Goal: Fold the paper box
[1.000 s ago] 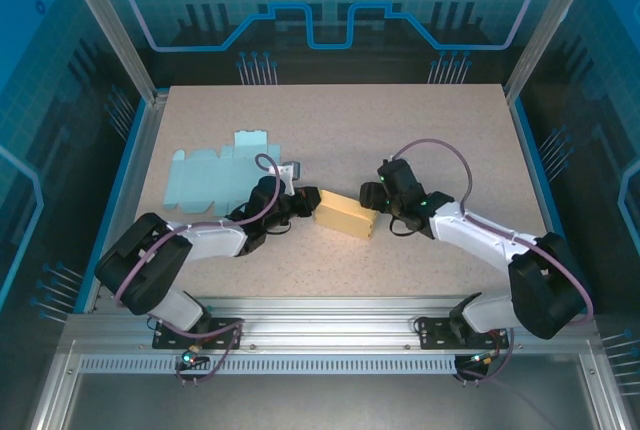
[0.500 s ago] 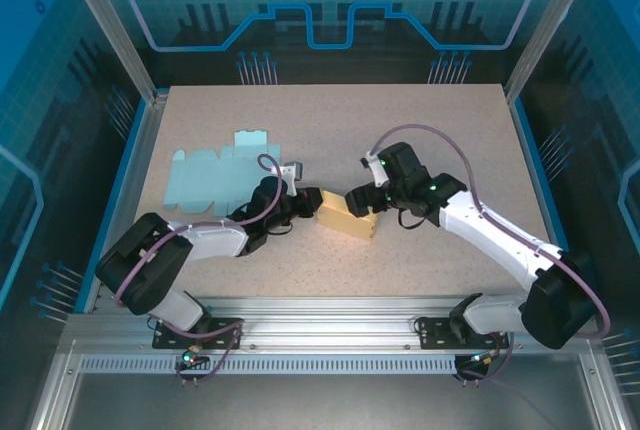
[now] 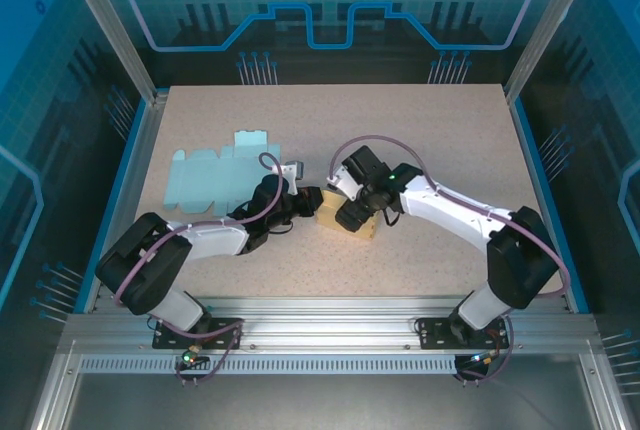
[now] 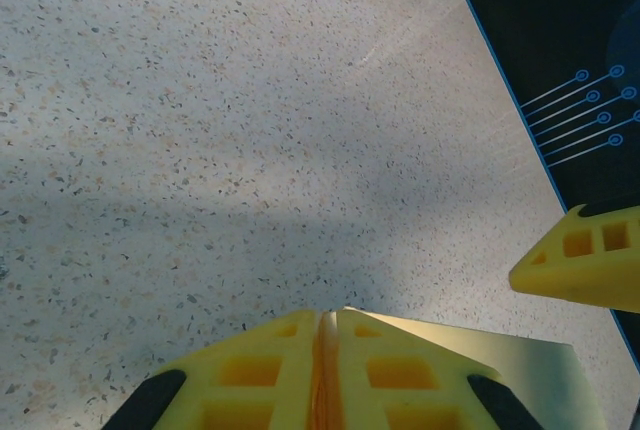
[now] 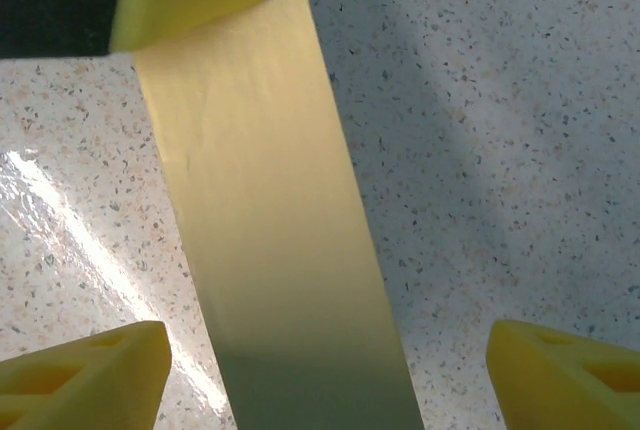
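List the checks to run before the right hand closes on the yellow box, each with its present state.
1. Edge of the yellow box pinched by the left hand: ok, shut on it.
2. Opening of the right hand: ok, one finger on each side of the box panel.
3. Gap between the two hands: ok, apart.
4. Box lying flat on the table: cannot tell.
5. Flat blue blank away from the box: ok.

One yellow box (image 3: 328,215), one blue cutout (image 3: 215,175)
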